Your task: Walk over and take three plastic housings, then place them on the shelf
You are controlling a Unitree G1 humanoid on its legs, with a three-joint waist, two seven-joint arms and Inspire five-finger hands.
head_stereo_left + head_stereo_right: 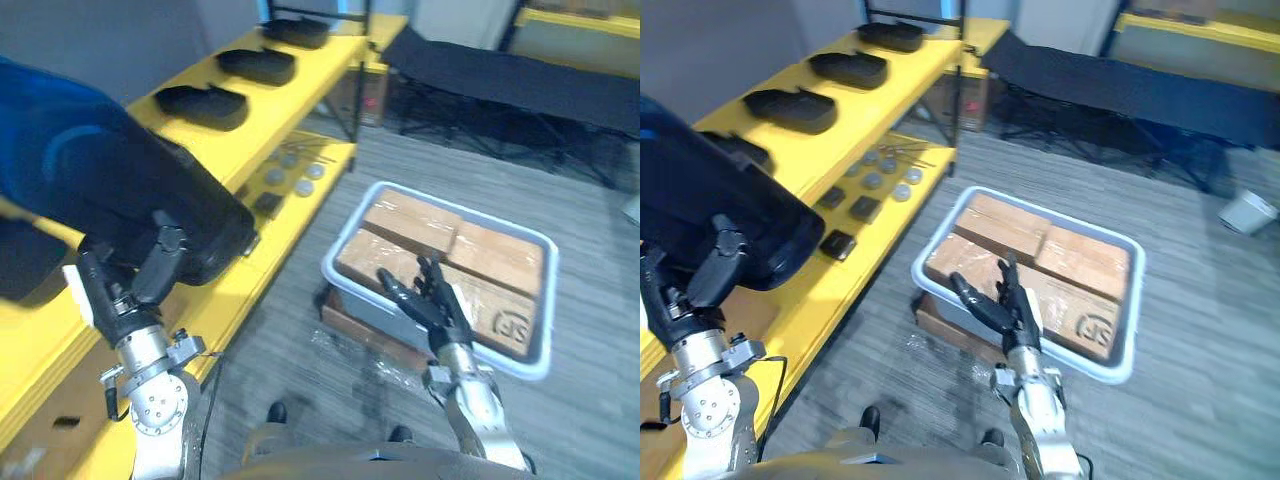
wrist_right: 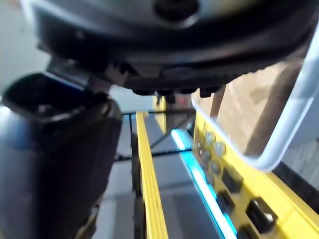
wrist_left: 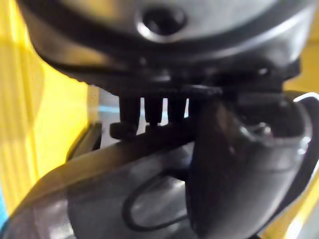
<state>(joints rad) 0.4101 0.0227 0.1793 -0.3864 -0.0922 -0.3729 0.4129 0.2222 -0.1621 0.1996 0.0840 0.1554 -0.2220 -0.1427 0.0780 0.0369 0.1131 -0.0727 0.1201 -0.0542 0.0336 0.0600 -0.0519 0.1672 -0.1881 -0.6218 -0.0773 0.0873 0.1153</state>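
Right now the left hand (image 1: 128, 290) is clamped on a big black plastic housing (image 1: 150, 195). Its thumb (image 1: 160, 262) is curled over the near edge, with the rest of the hand under it. The housing is over the near end of the yellow shelf (image 1: 300, 95), at the top level. Can't tell whether it touches the shelf surface. The left wrist view agrees: thumb (image 3: 239, 164) and fingers (image 3: 149, 112) are closed against the glossy dark shell (image 3: 99, 214).

Three more housings sit on the top level in a row running away from the robot: near one (image 1: 200, 105), middle one (image 1: 257, 65), far one (image 1: 297, 32). They are spaced apart and not touching. There is another dark shape (image 1: 735, 150) just behind the held housing; can't tell what it is.

On the lower level of the shelf there is a cluster of round grey discs (image 1: 880, 175), with a few small black blocks (image 1: 850, 210) nearer the robot.

The right hand (image 1: 432, 298) is open and empty, fingers straight and spread. It hovers over a white-rimmed bin (image 1: 470, 213) on the grey floor (image 1: 590, 400), to the right of the shelf. The bin holds brown cardboard boxes (image 1: 410, 225) packed side by side. In the right wrist view the bin rim (image 2: 279, 144) shows, with the shelf past it.

A black cot (image 1: 500, 75) stands beyond the bin, and a white bucket (image 1: 1248, 210) is at the far right.
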